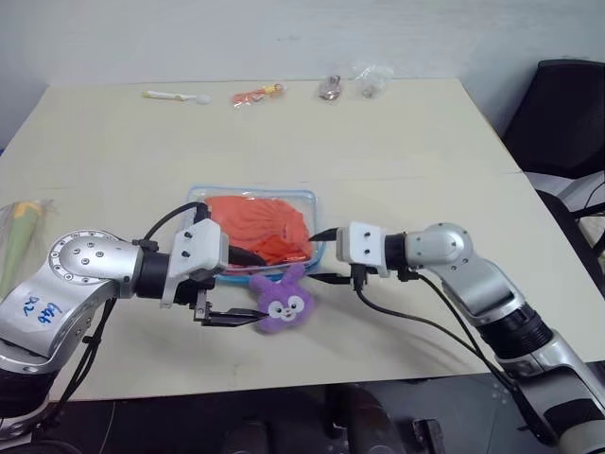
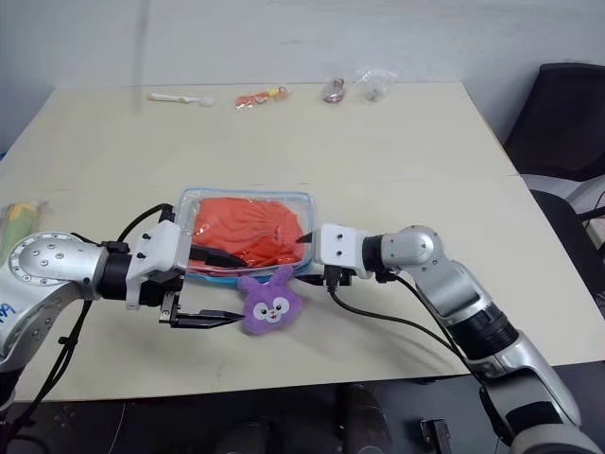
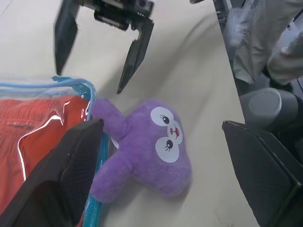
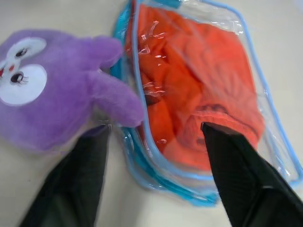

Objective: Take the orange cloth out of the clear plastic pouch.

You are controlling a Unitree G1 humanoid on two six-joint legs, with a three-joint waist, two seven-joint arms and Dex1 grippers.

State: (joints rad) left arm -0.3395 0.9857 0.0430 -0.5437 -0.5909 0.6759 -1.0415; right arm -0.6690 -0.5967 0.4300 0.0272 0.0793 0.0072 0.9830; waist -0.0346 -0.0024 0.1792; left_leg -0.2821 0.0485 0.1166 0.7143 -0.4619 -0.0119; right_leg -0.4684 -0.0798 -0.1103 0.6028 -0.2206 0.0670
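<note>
The pouch [image 1: 253, 230] lies flat on the table [image 1: 397, 161], and the cloth [image 1: 260, 227] is seen wholly inside it, bunched and wrinkled under the clear plastic. A purple plush [image 1: 282, 301] lies against the pouch's near edge, its ears touching the blue trim.

The left pincer [image 1: 238, 288] is held released, its two black fingers set wide apart. One finger [image 1: 244, 255] is laid over the near edge of the pouch, above the cloth; the other [image 1: 225, 321] hangs just beside the plush on the bare table. In the left wrist view the plush sits between these fingers and part of the pouch's edge is covered by the one finger [image 3: 71, 175]. Nothing is grasped by it.

The right pincer [image 4: 156, 156] is pointed at the pouch's corner from the other side. Its fingers are parted, with the corner of the pouch and one ear of the plush lying between them; one finger [image 4: 241, 175] is placed over the cloth's side of the pouch, the other [image 4: 75, 184] next to the plush. The plastic is not actually pinched yet.

Beyond both pincers, along the far edge of the table, small items are lined up: a white stick [image 1: 175, 96], an orange packet [image 1: 257, 94] and two crinkled clear bags [image 1: 371, 80].
</note>
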